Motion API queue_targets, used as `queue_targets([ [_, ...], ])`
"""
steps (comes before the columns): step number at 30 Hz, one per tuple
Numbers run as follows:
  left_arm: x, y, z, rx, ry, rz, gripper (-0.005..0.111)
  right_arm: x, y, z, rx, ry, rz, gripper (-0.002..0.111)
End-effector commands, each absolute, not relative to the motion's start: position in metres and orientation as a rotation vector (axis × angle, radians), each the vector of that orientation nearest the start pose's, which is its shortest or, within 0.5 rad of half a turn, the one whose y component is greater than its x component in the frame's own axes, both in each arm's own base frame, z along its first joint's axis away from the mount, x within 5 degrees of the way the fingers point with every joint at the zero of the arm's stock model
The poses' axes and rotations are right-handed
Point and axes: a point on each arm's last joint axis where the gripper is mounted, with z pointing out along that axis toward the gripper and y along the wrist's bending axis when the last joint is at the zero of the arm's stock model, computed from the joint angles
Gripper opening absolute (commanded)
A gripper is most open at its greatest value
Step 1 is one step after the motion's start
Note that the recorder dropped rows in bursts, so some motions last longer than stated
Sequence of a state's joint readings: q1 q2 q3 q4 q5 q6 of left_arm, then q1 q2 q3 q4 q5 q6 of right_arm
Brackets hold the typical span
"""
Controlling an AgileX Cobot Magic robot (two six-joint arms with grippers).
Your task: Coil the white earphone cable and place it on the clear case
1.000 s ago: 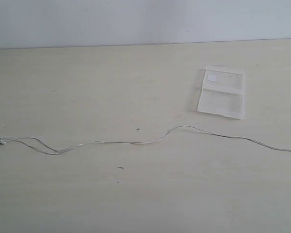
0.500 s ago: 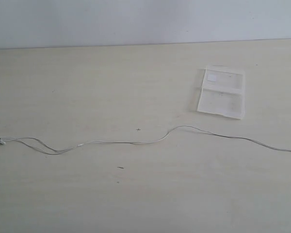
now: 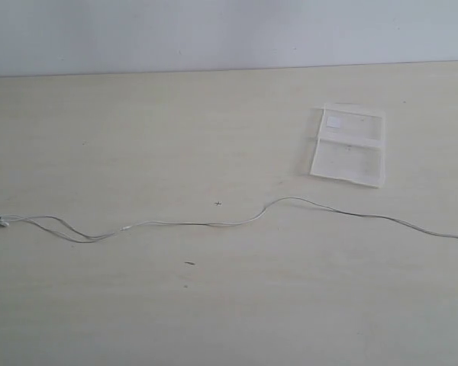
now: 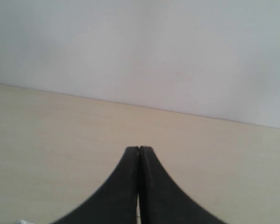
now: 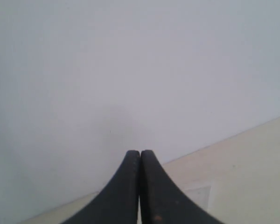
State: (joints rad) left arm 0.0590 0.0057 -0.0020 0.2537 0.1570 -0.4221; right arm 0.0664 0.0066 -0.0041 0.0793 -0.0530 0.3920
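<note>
thin white earphone cable (image 3: 214,224) lies uncoiled across pale wood tabletop (image 3: 137,137), near but not touching flat clear plastic case (image 3: 348,145). left pincer (image 4: 138,149), right pincer (image 5: 140,152): both fully closed, empty.

light: bright, even | shadows: faint | focus: soft, slightly hazy | glare: washed-out whites

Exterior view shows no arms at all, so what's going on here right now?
Nothing is being handled. The white earphone cable lies uncoiled, strung across the table from the left edge of the exterior view to the right edge. The clear case sits apart from it, farther back on the right. The left gripper and the right gripper show only in their wrist views, both shut and holding nothing.
</note>
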Motion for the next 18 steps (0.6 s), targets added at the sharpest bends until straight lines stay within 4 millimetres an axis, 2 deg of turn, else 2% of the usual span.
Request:
queue_targets([
  [1,0.056,0.007,0.2,-0.218,1.62,-0.05,0.0,0.052,0.002,0.234,0.27,1.23,0.45,0.0],
  [5,0.056,0.007,0.2,-0.218,1.62,-0.05,0.0,0.047,0.0,0.246,0.249,1.092,0.457,0.0],
  [9,0.056,0.007,0.2,-0.218,1.62,-0.05,0.0,0.037,-0.002,0.262,0.219,0.884,0.468,0.0],
  [11,0.056,0.007,0.2,-0.218,1.62,-0.05,0.0,0.034,-0.002,0.269,0.212,0.846,0.471,0.0],
  [15,0.056,0.007,0.2,-0.218,1.62,-0.05,0.0,0.042,0.001,0.307,0.19,0.913,0.451,0.0],
  [18,0.056,0.007,0.2,-0.218,1.62,-0.05,0.0,0.056,0.008,0.339,0.08,1.001,0.372,0.0],
])
